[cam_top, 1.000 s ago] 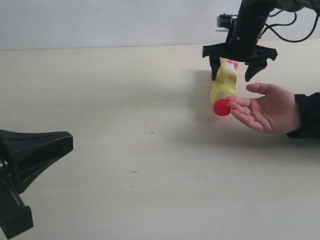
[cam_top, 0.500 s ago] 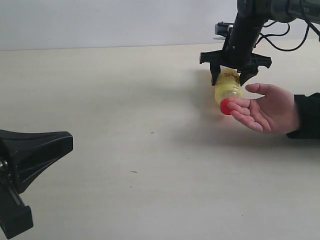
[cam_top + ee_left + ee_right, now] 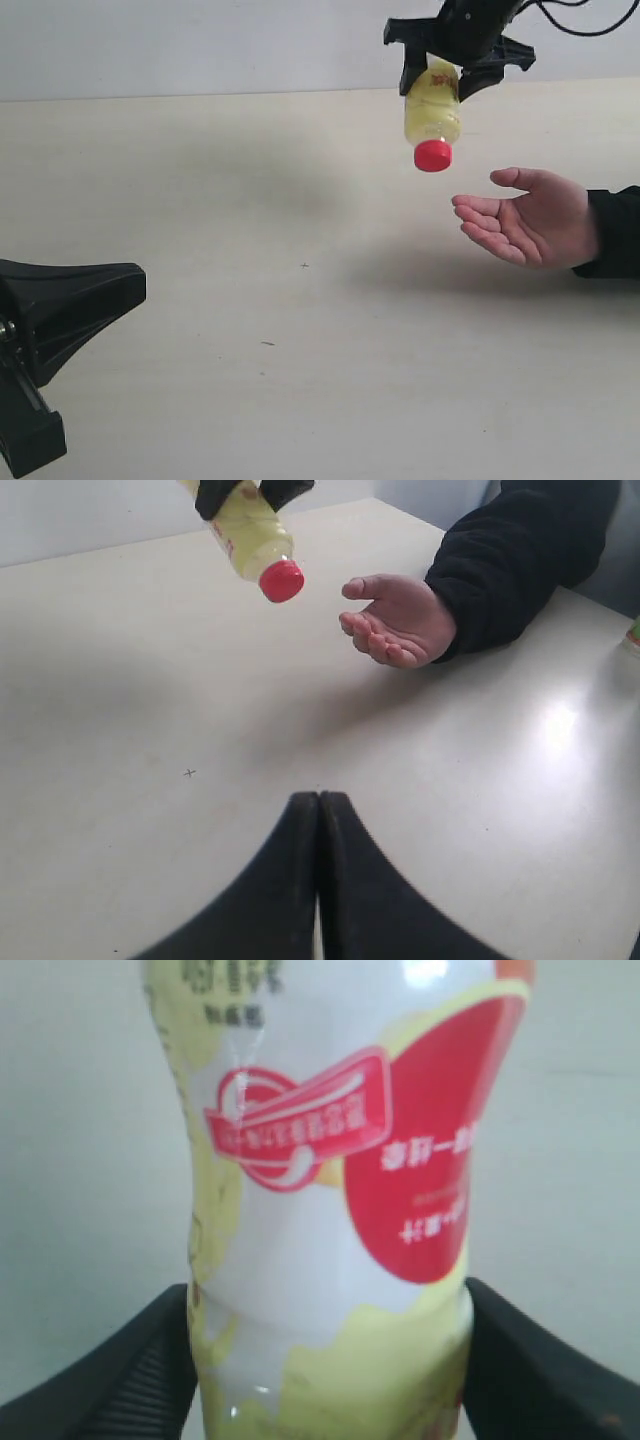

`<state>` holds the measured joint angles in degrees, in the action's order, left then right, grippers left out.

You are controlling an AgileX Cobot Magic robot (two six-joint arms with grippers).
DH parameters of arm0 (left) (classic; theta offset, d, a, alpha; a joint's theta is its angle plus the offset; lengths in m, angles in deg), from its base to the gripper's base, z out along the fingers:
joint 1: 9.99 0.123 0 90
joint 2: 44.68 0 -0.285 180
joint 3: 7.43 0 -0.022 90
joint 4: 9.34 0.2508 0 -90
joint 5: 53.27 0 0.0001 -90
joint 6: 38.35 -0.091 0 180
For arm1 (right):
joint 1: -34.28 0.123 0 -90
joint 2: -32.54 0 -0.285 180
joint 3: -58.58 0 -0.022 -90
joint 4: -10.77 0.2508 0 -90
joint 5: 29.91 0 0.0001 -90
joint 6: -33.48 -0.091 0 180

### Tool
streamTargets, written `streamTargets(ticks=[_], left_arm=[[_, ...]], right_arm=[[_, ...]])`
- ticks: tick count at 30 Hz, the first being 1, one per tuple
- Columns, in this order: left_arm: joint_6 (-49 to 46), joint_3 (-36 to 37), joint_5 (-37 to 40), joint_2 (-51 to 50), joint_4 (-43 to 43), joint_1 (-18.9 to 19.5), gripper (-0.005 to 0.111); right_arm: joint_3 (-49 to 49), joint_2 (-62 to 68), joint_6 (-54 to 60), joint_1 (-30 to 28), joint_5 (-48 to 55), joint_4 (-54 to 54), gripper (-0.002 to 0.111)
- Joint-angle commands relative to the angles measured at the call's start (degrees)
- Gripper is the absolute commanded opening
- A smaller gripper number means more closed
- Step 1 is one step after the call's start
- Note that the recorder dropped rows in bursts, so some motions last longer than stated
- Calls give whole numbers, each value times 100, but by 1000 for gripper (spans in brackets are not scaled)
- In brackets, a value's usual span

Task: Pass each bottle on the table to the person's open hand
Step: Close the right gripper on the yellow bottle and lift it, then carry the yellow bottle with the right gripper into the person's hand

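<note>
A yellow bottle (image 3: pixel 432 112) with a red cap hangs cap-down in the air above the table (image 3: pixel 250 200), at the back right. My right gripper (image 3: pixel 437 84) is shut on its body; in the right wrist view the bottle (image 3: pixel 330 1210) fills the gap between the black fingers (image 3: pixel 150 1370). The person's open hand (image 3: pixel 535 220), palm up with a black sleeve, rests lower and to the right of the cap, apart from it. My left gripper (image 3: pixel 135 285) sits at the near left, shut and holding nothing (image 3: pixel 319 800). The left wrist view also shows the bottle (image 3: pixel 252 535) and the hand (image 3: pixel 400 620).
A sliver of a green object (image 3: pixel 634 632) shows at the table's edge past the person's sleeve, mostly cut off. A pale wall runs behind the table.
The right gripper closed on the yellow bottle lying by the person's fingertips and lifted it up and slightly left. The hand and the left gripper have not moved.
</note>
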<state>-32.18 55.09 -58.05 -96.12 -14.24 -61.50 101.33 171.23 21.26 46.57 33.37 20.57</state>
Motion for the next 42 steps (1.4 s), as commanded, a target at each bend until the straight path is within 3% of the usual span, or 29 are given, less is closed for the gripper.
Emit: streamTargets(ticks=[1,6,16,33,42], left_arm=[[2,7,-93,36,-7,23,0],[2,7,-93,36,-7,23,0],[2,7,-93,36,-7,23,0],[2,7,-93,36,-7,23,0],[2,7,-93,36,-7,23,0]], right_arm=[[45,-532,55,36,347,-160,0],[-8,-882,46,36,668,-696,0],[-2015,-2049,208,36,668,-1144,0],[-4981,-3015,313,36,-1181,-1123,0],[-5200,-3015,313,36,-1574,-1123,0]])
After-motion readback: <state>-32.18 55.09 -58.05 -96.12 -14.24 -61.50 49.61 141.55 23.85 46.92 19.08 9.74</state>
